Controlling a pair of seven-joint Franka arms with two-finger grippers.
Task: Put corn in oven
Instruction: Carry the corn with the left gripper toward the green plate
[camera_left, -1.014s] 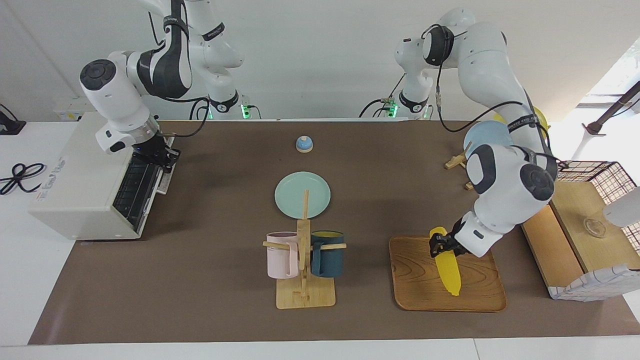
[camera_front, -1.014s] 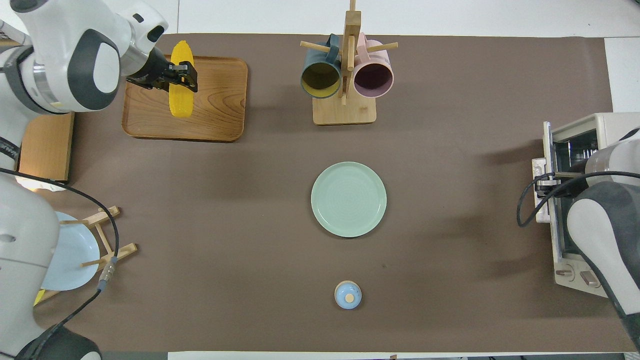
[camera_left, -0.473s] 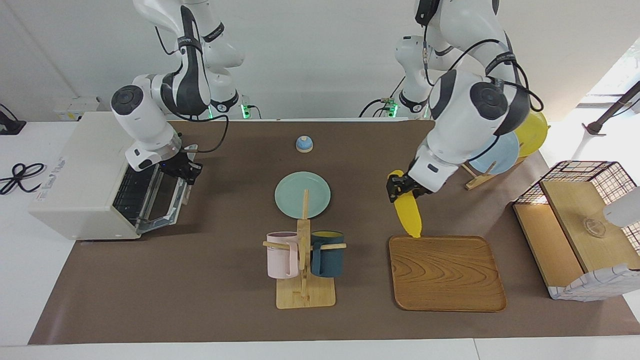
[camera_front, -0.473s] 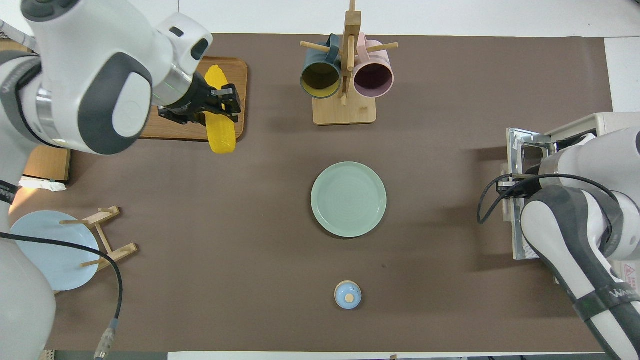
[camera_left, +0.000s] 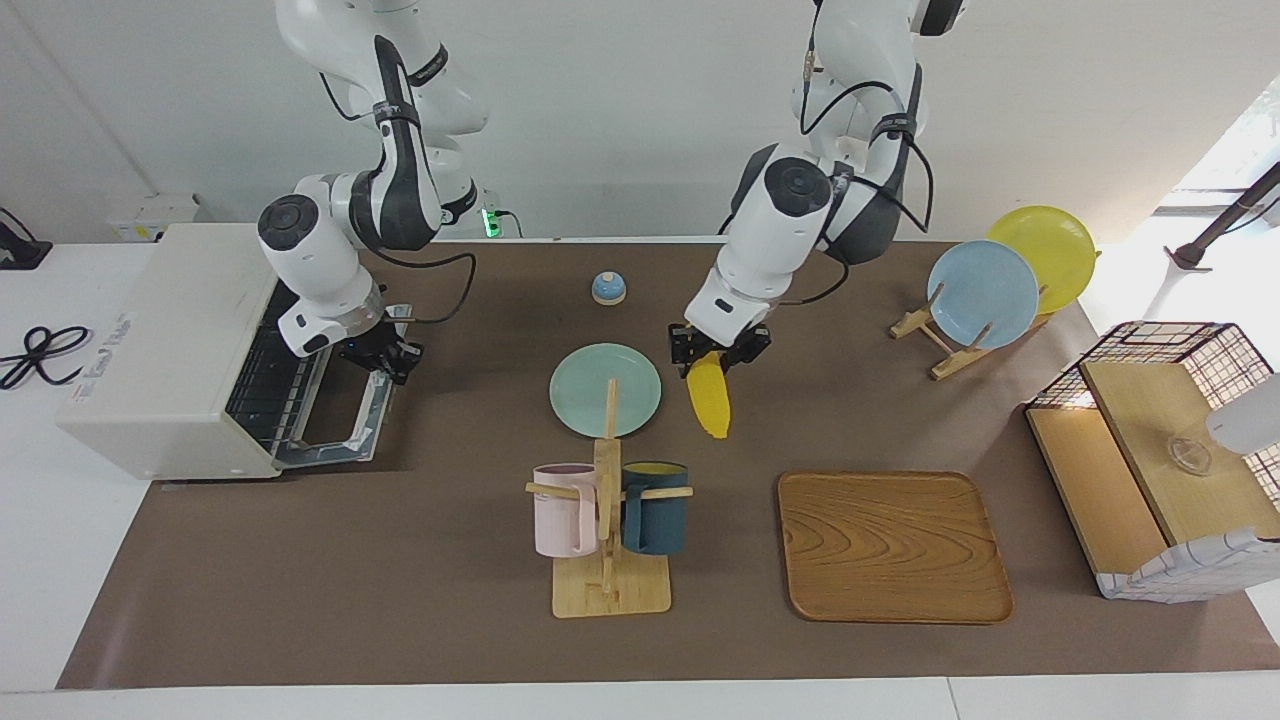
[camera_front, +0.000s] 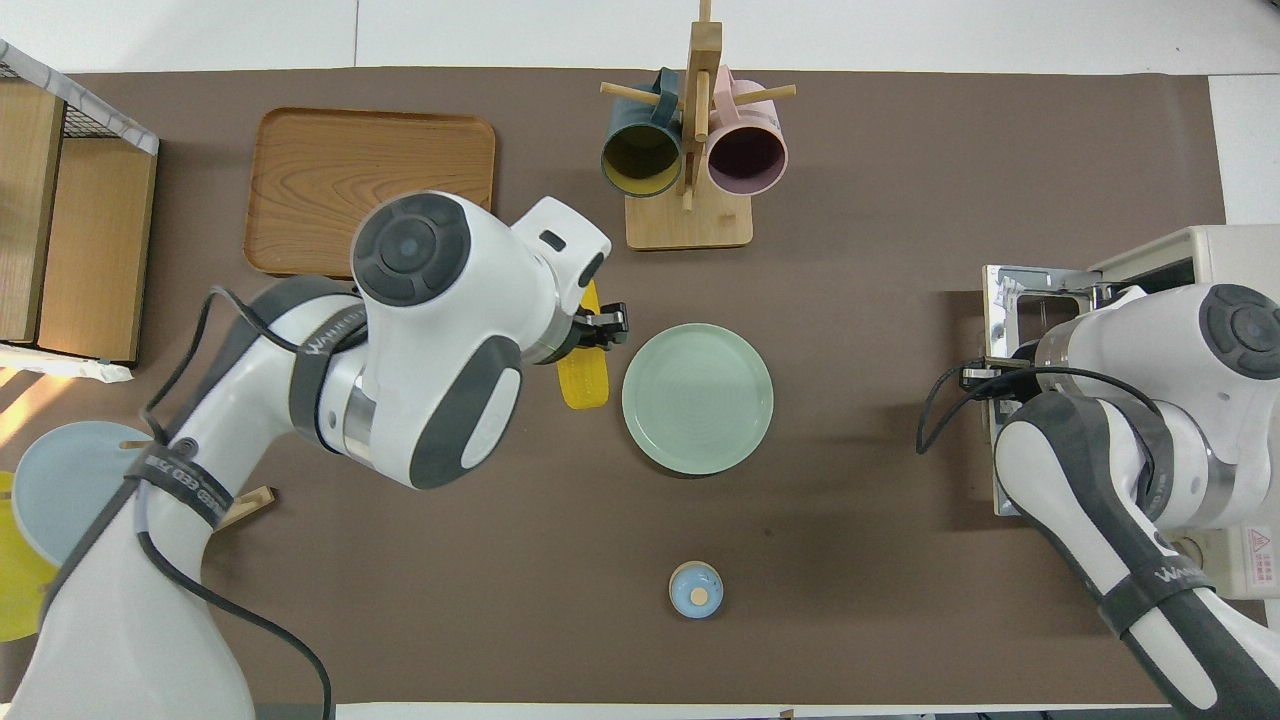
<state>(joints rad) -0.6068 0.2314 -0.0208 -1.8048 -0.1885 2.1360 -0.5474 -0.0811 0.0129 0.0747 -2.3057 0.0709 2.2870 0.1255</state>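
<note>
My left gripper (camera_left: 712, 352) is shut on the thick end of the yellow corn (camera_left: 710, 405) and holds it up over the brown mat, beside the teal plate (camera_left: 605, 388). In the overhead view the corn (camera_front: 583, 378) shows just past the arm's wrist. The off-white oven (camera_left: 160, 340) stands at the right arm's end of the table, its glass door (camera_left: 335, 415) dropped open and the wire rack showing. My right gripper (camera_left: 385, 355) is shut on the door's handle at the door's outer edge. The oven (camera_front: 1220, 250) also shows in the overhead view.
A mug rack (camera_left: 608, 530) with a pink and a dark blue mug stands farther from the robots than the plate. An empty wooden tray (camera_left: 893, 545), a small blue bell (camera_left: 608, 288), a plate stand (camera_left: 980, 295) and a wire basket (camera_left: 1160, 450) are also on the table.
My left gripper lifted the corn off the wooden tray and carried it toward the teal plate. My right gripper pulled the oven door from shut down to open.
</note>
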